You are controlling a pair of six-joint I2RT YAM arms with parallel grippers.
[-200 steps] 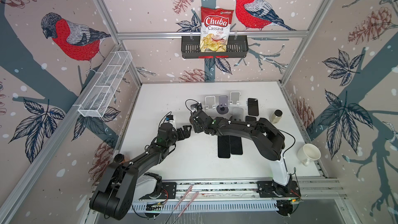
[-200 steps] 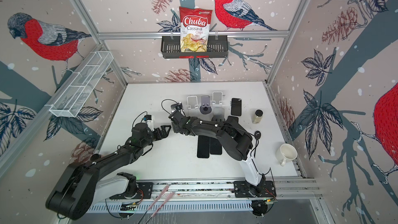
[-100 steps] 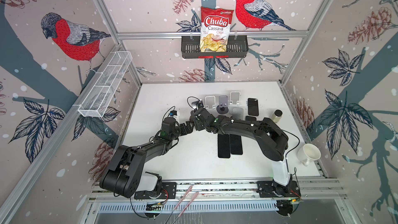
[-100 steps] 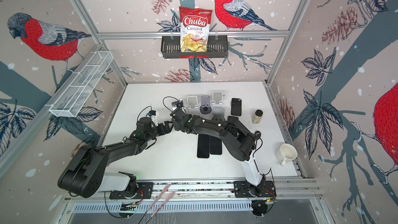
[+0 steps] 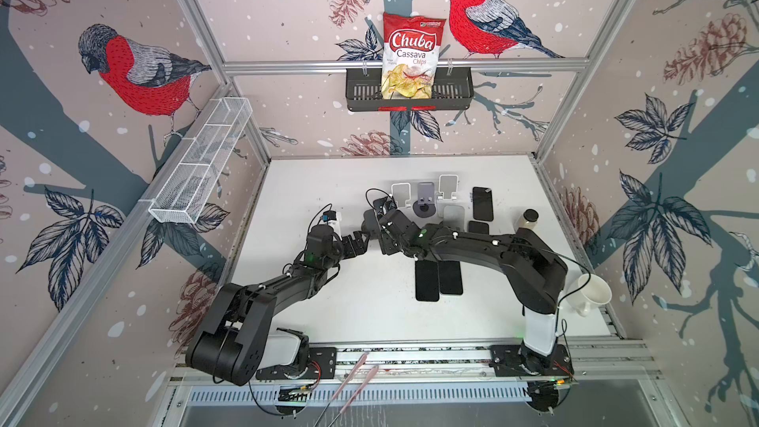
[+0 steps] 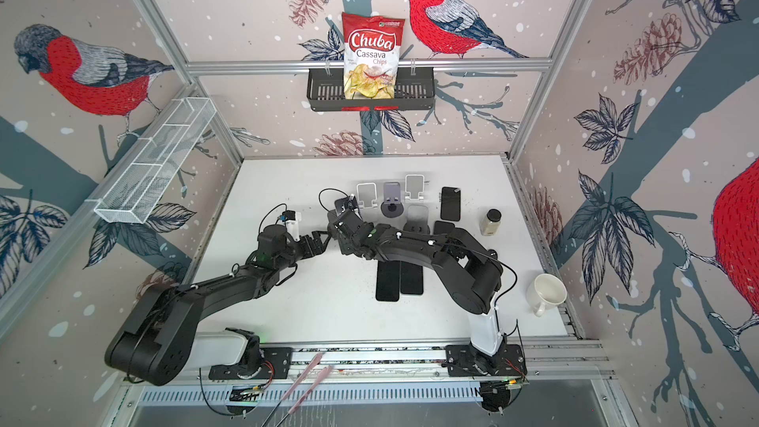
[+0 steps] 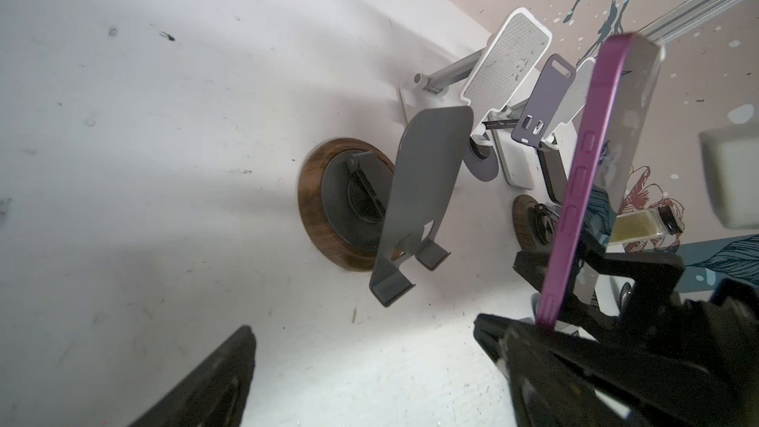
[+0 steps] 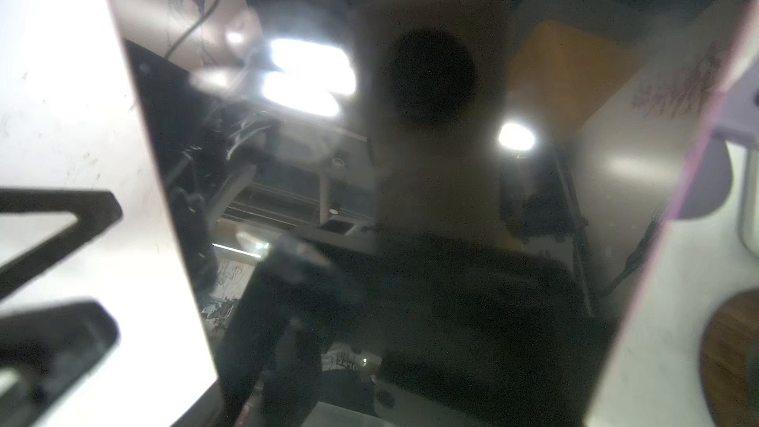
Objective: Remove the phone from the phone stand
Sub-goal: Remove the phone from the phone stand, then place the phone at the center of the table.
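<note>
A phone (image 7: 575,182) in a purple case (image 7: 583,149) hangs above the table, clear of its stand. My right gripper (image 7: 591,269) is shut on its lower part. Its dark screen (image 8: 410,199) fills the right wrist view. The empty phone stand (image 7: 423,199), a grey plate on a round wooden base, stands just beside it. My left gripper (image 7: 369,367) is open with only bare table between its fingers, and one finger (image 7: 534,363) sits right at the phone's lower end. In both top views the two grippers meet mid-table, left (image 5: 358,241) and right (image 5: 376,234); the right wrist mostly hides the phone.
Behind stand two white stands (image 5: 401,195) (image 5: 447,186), a purple stand (image 5: 425,199) and a grey one (image 5: 454,213). A dark phone (image 5: 482,203) lies at the back right. Two more phones (image 5: 427,291) (image 5: 450,277) lie flat under the right arm. Farther right are a bottle (image 5: 527,221) and a mug (image 5: 591,293).
My left arm has barely moved, keeping its open gripper up against the right gripper and the phone. The right arm has moved a little to the right and up, with the phone.
</note>
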